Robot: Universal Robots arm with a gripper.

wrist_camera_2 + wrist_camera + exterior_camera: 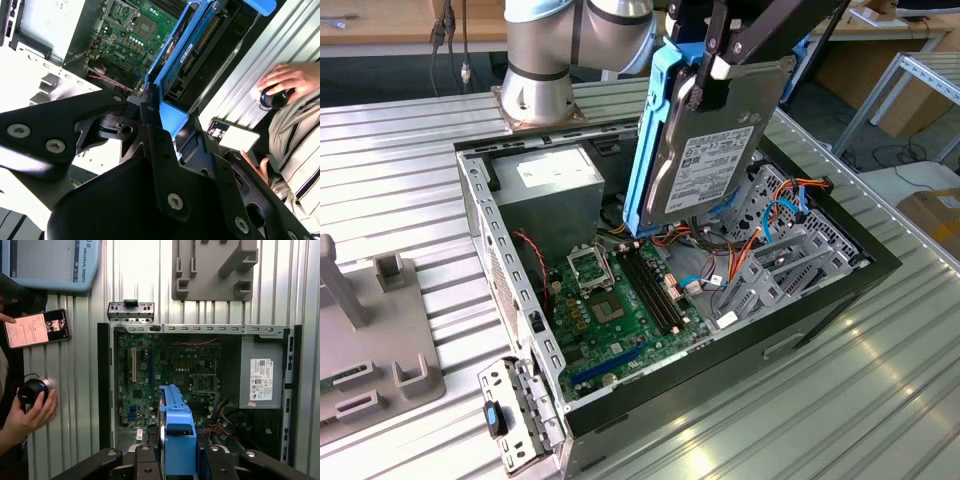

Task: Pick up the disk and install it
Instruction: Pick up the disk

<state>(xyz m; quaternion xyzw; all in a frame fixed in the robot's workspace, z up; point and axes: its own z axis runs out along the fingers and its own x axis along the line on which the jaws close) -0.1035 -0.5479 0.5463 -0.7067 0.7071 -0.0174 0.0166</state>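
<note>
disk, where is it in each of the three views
Exterior view: disk hangs upright over the open case, clamped in the end effector.
Second wrist view: disk edge-on, beside the motherboard.
First wrist view: blue edge before the motherboard.
Shared landmark: the motherboard.

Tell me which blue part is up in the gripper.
The disk with its blue carrier, clamped by the gripper above the computer case; the blue cables lie down inside it.

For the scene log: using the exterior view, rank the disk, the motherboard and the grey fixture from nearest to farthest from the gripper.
1. disk: clamped by the gripper, jaws shut, above the case.
2. motherboard: inside the case, below the disk.
3. grey fixture: on the table, at the exterior view's left.
</note>
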